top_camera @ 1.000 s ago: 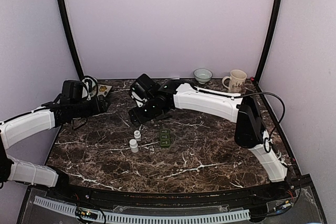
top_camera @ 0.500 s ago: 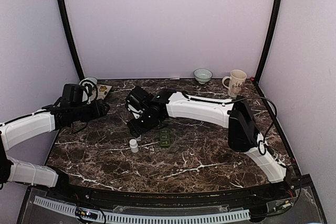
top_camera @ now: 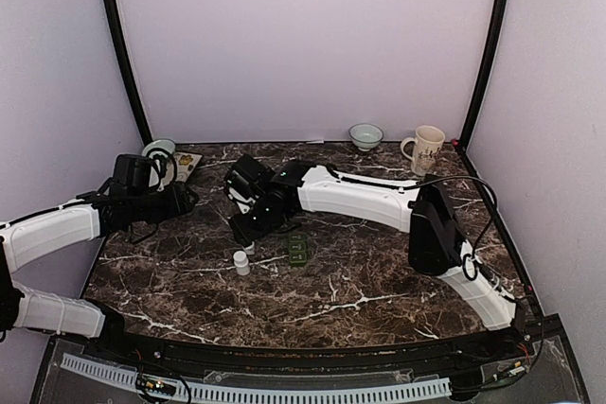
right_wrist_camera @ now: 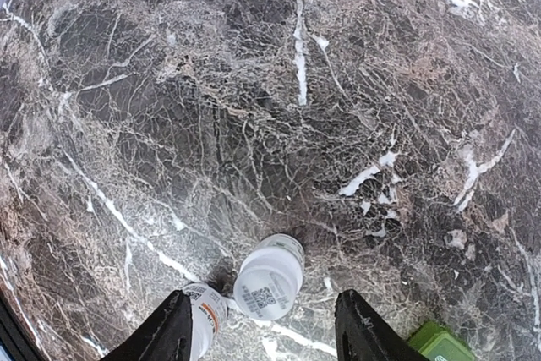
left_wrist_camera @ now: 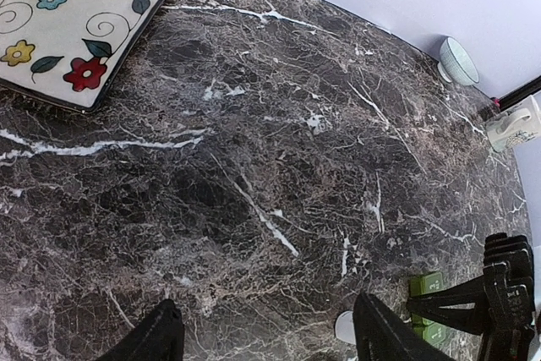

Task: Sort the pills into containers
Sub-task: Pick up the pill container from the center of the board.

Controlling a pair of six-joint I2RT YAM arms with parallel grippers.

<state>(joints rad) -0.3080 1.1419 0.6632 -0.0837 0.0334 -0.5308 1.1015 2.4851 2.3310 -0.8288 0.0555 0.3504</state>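
Although the right gripper [right_wrist_camera: 264, 298] masks it from overhead, my wrist camera shows one white bottle [right_wrist_camera: 269, 276] standing between the spread fingers with gaps on both sides, and a second bottle [right_wrist_camera: 205, 314] half hidden behind one finger, both just left of the green container box [top_camera: 299, 250]. That box is cut to a corner in the right wrist view and partly screened in the left one; I cannot make out what its compartments hold. The left gripper [left_wrist_camera: 266, 302], well left of the box, holds its fingers apart on nothing.
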